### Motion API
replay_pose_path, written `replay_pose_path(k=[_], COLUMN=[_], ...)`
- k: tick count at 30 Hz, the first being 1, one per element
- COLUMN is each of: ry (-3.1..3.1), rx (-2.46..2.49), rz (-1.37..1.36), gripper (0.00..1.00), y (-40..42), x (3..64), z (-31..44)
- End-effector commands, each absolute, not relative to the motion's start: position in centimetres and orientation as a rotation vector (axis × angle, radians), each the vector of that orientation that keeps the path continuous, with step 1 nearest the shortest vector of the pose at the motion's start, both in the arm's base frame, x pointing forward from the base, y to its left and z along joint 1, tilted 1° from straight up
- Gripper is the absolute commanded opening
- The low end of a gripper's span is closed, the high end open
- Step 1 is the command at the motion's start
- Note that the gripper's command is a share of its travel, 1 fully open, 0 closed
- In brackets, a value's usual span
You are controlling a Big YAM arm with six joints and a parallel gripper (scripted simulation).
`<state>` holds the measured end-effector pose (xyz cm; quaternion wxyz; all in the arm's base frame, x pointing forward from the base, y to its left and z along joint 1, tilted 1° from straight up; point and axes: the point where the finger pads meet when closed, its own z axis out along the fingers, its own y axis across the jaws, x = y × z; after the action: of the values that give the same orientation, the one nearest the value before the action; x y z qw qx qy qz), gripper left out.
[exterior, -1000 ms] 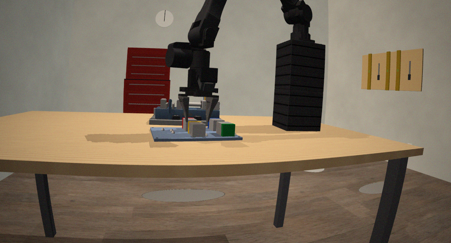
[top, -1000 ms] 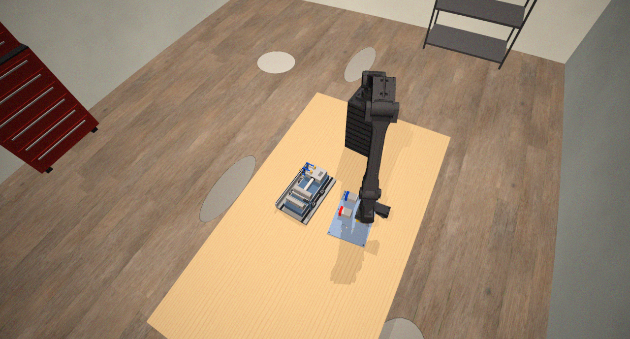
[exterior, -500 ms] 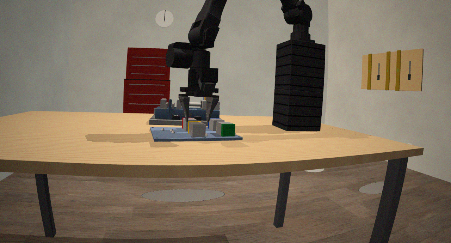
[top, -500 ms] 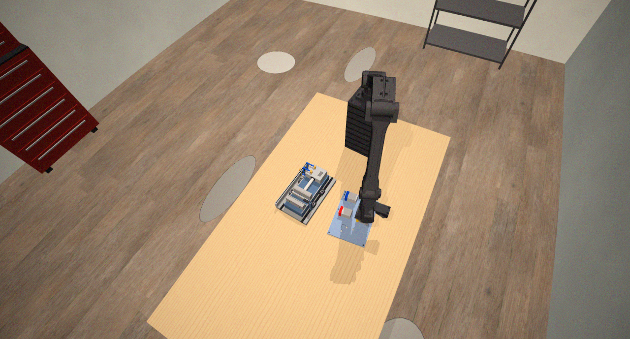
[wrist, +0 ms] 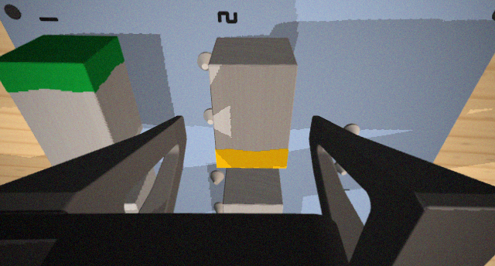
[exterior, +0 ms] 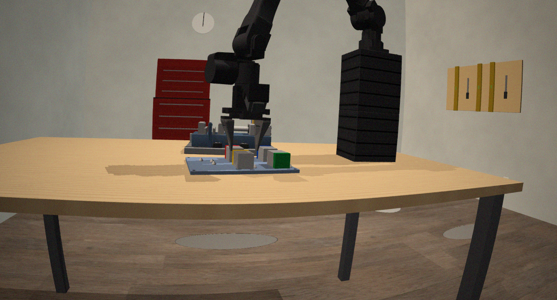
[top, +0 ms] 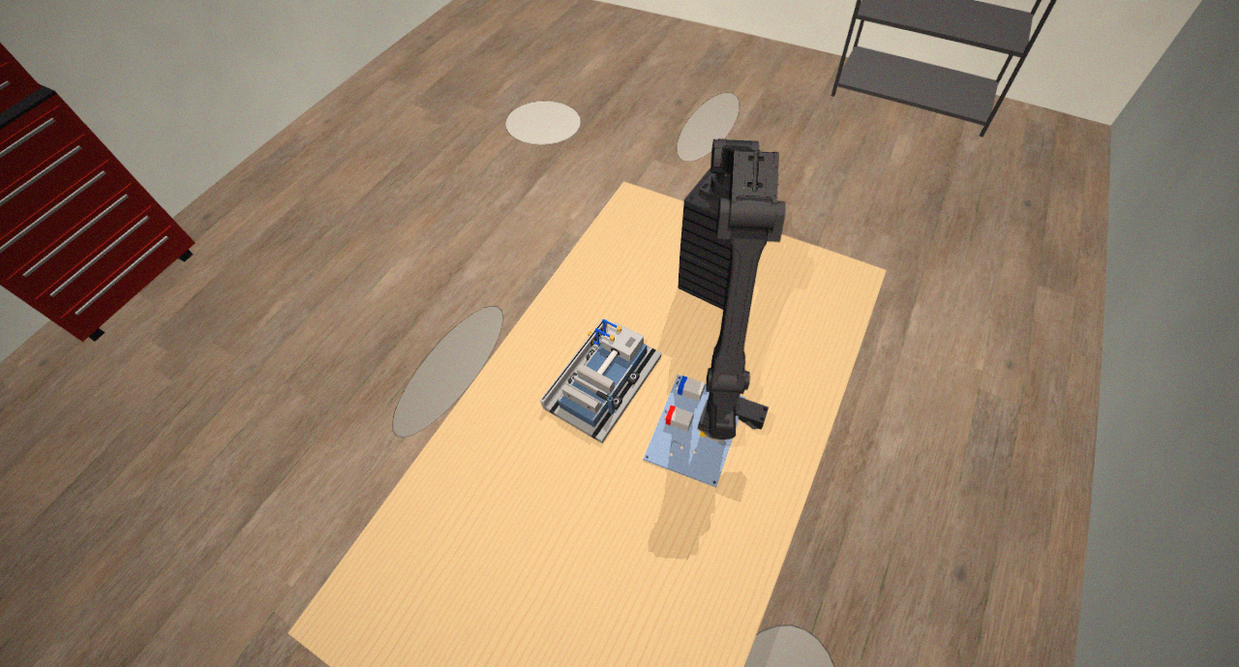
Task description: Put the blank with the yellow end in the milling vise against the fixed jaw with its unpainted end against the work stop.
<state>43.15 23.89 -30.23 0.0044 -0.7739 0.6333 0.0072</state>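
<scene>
The blank with the yellow end (exterior: 243,160) (wrist: 251,104) lies on the blue plate (top: 693,469) (exterior: 202,165) (wrist: 367,65) at the mark 2, its yellow end toward the red-ended blank (top: 681,417) (wrist: 253,186). In the top view the arm mostly hides it. My gripper (exterior: 244,148) (wrist: 247,127) is open and empty, pointing down just above it. In the wrist view one finger shows on each side of it, nearer its yellow end. The milling vise (top: 617,371) (exterior: 198,139) stands beyond the plate, with no blank visible between its jaws. The work stop is too small to make out.
The green-ended blank (exterior: 281,160) (wrist: 46,76) lies beside the yellow-ended one, at the mark 1, close to one finger. The blue-ended blank (top: 691,388) lies on the plate behind it. Small cone pins (wrist: 216,177) stand along the blanks. Blue hoses (top: 603,328) rise at the vise's far end.
</scene>
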Motion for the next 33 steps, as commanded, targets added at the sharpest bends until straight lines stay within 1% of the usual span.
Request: replay_pose_path(k=[1, 23, 33], ry=[1.951, 1.955, 1.967], rx=[-2.379, -2.385, -2.398], rz=[-0.007, -0.003, 0.008], gripper=[0.64, 0.64, 0.64], y=[25.3, 25.2, 24.9], x=[45.1, 44.9, 44.3], z=[-28.6, -29.1, -30.7])
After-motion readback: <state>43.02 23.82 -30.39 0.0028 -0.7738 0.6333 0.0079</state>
